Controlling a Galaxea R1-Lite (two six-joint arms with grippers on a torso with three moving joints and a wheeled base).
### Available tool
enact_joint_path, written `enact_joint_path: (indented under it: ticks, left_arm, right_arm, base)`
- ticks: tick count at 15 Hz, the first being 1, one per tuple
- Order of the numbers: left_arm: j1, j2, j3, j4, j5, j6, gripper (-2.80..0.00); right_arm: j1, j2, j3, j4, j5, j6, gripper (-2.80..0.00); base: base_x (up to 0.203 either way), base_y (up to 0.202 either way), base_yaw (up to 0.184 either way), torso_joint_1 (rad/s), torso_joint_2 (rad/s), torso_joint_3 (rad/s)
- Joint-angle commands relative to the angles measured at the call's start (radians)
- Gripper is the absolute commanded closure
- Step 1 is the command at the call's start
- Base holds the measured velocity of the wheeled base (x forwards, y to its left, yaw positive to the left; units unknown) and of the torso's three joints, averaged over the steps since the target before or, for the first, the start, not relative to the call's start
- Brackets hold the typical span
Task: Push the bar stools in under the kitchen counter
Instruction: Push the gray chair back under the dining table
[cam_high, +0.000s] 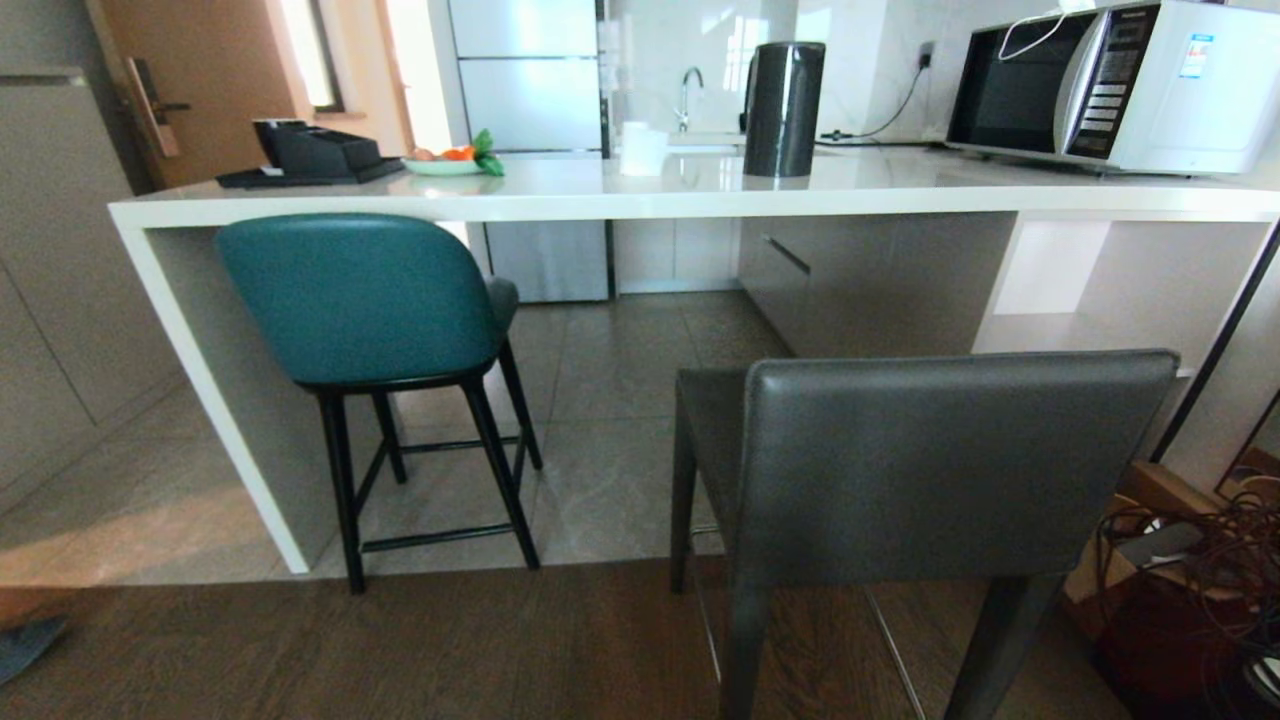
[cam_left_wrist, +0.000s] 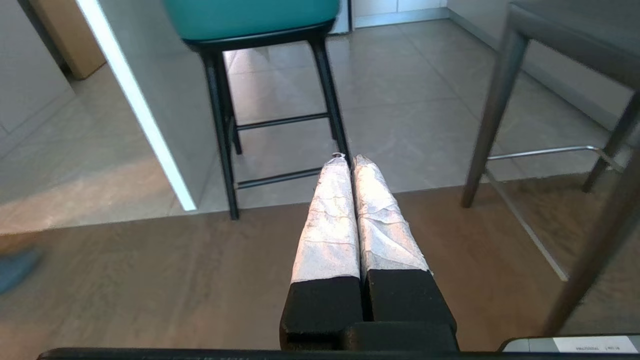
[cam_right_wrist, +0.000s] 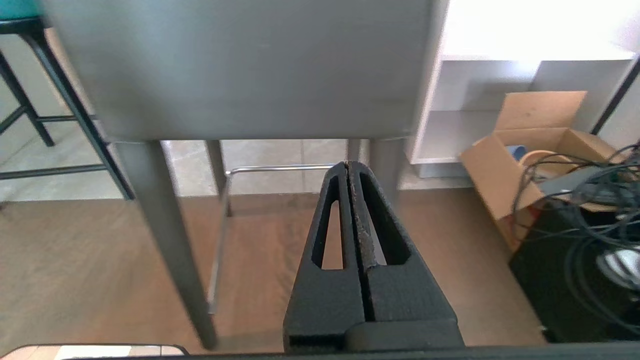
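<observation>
Teal stool tucked partly under the left end of the kitchen counter, beside the thick white side panel; curved back just below the slab's edge, thin black legs on the grey tile. Dark grey stool well out from the counter, toward the right, rectangular back facing the camera; back legs on the brown wood floor, front legs at the seam between wood and tile. Metal footrest visible between the grey legs. White open shelves under the counter's right end, beyond the grey stool.

On the countertop: black tray with a dark appliance at the left, plate of fruit, white cup, black kettle, microwave at the right.

Neither arm seen from the head camera. Left gripper low above the wood floor, fingers wrapped in white tape and pressed together, nothing between them; tips pointed at the teal stool's near leg, not touching. Right gripper behind the grey stool's back, below its lower edge, black fingers closed tip to tip, empty, clear of stool and footrest.

Open cardboard box and tangle of black cables on the floor right of the grey stool.
</observation>
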Motion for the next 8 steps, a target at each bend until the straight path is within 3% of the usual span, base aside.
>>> enact_joint_path:
  ticks: [1, 8]
  left_arm:
    - [0.000, 0.002, 0.003, 0.001, 0.001, 0.000, 0.00]
    - [0.000, 0.002, 0.003, 0.001, 0.001, 0.000, 0.00]
  right_arm:
    - [0.000, 0.001, 0.005, 0.000, 0.001, -0.001, 0.00]
    - [0.000, 0.001, 0.005, 0.000, 0.001, -0.001, 0.00]
  base:
    - [0.000, -0.191, 0.001, 0.005, 0.00, 0.002]
    - [0.000, -0.195, 0.002, 0.002, 0.00, 0.003]
